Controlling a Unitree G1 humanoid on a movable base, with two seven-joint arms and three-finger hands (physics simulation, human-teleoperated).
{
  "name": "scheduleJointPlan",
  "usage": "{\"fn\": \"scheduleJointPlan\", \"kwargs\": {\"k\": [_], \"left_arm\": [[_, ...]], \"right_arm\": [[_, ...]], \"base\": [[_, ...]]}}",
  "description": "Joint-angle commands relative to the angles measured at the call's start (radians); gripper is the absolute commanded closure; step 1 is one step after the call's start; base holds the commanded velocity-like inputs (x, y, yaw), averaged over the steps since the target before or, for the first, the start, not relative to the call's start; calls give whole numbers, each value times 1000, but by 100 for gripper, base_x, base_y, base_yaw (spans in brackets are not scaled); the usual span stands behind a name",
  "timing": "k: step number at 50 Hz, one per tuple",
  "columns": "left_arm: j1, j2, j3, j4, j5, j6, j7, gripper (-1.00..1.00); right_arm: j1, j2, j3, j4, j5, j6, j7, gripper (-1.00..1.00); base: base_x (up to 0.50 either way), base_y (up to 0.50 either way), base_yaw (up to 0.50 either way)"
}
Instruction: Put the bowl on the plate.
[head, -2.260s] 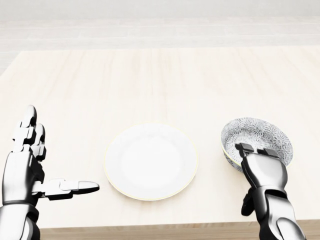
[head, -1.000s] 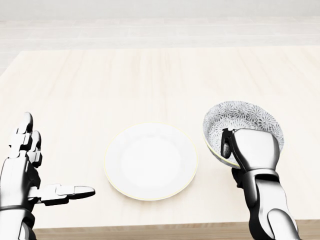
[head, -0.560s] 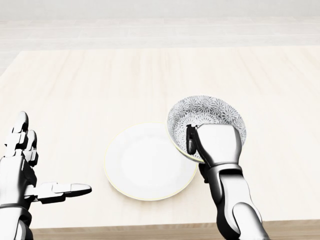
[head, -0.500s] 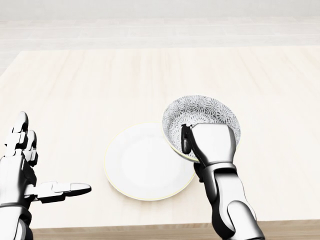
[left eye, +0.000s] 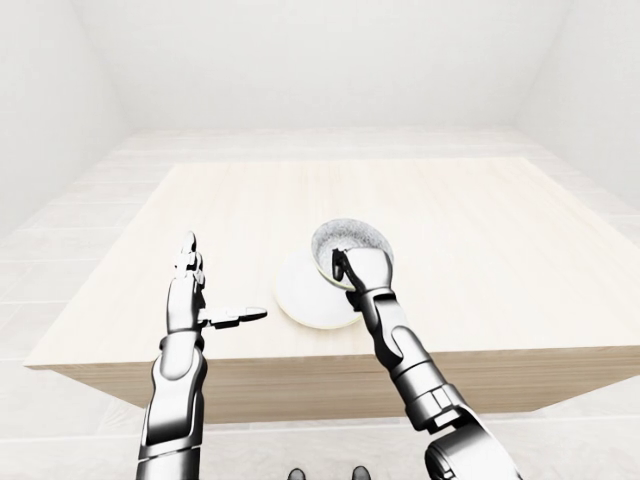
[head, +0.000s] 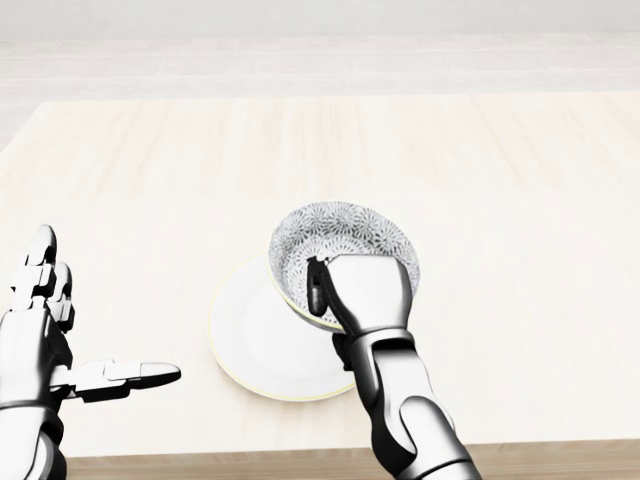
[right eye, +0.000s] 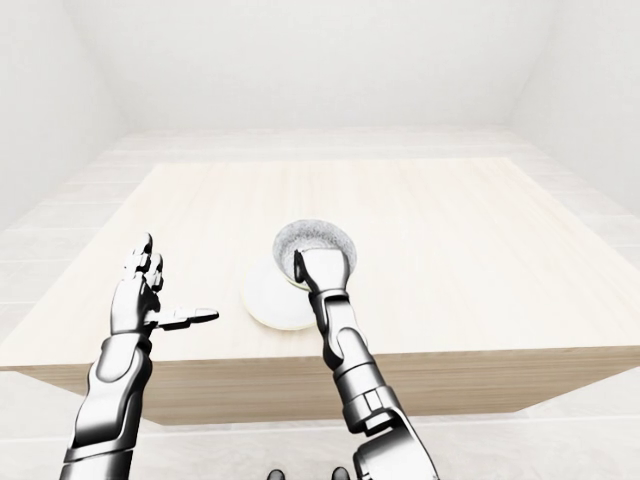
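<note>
Observed: the right robot hand (head: 365, 295) is closed on the patterned bowl (head: 340, 235), gripping its rim at the bowl's 6 o'clock in the head view, with one digit hooked inside the wall and the palm against the outside. The bowl is carried mouth-up over the white plate (head: 245, 335) and covers the plate's sector from about 12 to 3 o'clock. Its centre sits off the plate's centre, toward 1 o'clock. We cannot tell from these views whether the bowl's foot is touching the plate or is clear of it. The rim appears slightly tilted, though we cannot say by how much.

The left robot hand (head: 40, 340) is spread wide and holds nothing. It stands at the plate's 8 o'clock, well apart from it, above the pale wooden desk (head: 500, 180).

Assessment: the transfer looks well advanced, but placement is not yet done.

Recommendations for the step in hand:
- Carry the bowl on toward 7 o'clock until its foot is over the flat middle of the plate, not over the raised edge.
- Level the rim before lowering. A tilted bowl would meet the plate on one edge and could rock or slide.
- Lower slowly and open the grip only once the bowl is seated.
- Draw the inner digit straight up out of the bowl, so that it does not drag the rim sideways.
- The left robot hand need not move, since it is clear of the path.
</note>
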Motion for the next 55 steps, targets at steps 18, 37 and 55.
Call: {"fn": "scheduleJointPlan", "kwargs": {"k": [18, 37, 55], "left_arm": [[-18, 10, -11, 60, 30, 0, 24, -100], [-15, 9, -9, 60, 35, 0, 18, -100], [-16, 9, -9, 51, 41, 0, 19, -100]], "right_arm": [[122, 47, 81, -108, -46, 0, -19, 100], [107, 62, 77, -85, -58, 0, -21, 100], [105, 70, 82, -82, -71, 0, -18, 100]], "base": [[0, 0, 0], [0, 0, 0], [0, 0, 0]]}}
